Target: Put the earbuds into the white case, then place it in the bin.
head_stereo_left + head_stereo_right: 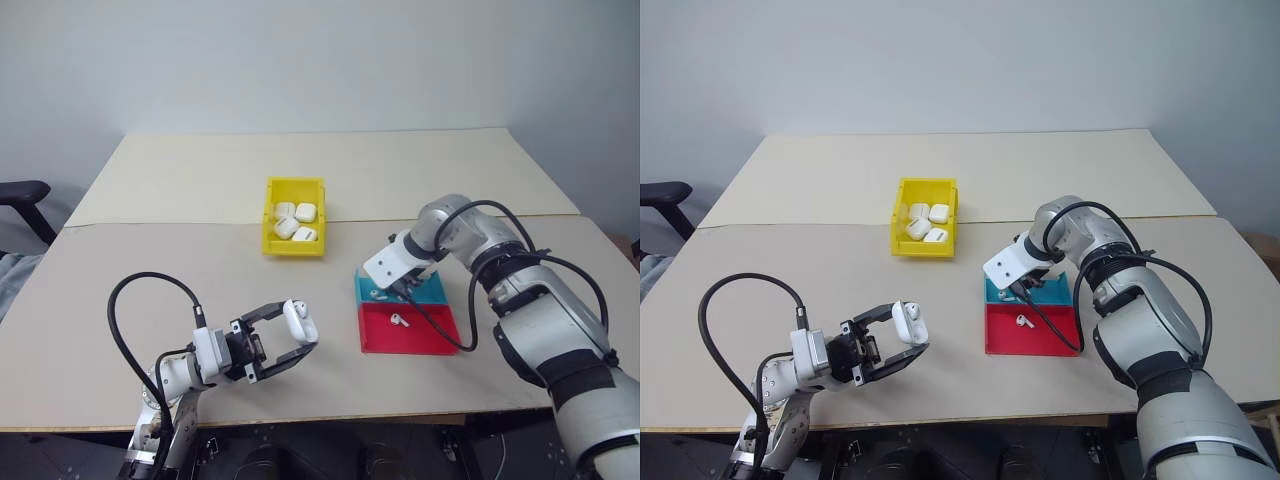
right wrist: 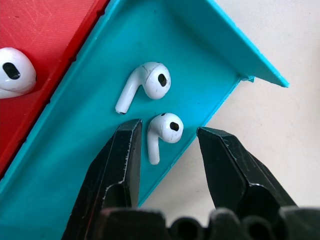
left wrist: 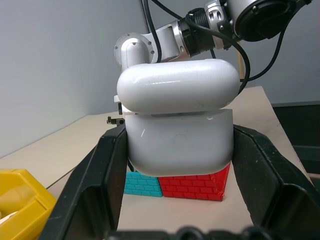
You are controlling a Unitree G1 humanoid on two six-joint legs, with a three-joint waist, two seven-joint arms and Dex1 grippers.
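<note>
My left end effector (image 1: 290,335) pinches the white case (image 1: 298,320) above the tan surface (image 1: 200,260). My right end effector (image 2: 165,145) is spread around an earbud (image 2: 162,130) in the blue tray (image 2: 100,150). The wall (image 1: 300,60) is plain.

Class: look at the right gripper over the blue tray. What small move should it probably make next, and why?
Probably close on the earbud. The right gripper hangs open over the blue tray with that earbud lying between its fingers, ungripped, while the left gripper holds the white case, lid open, ready.

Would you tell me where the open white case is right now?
The white case sits clamped in the left gripper, lid ajar, above the near-left part of the table, apart from the yellow bin.
</note>
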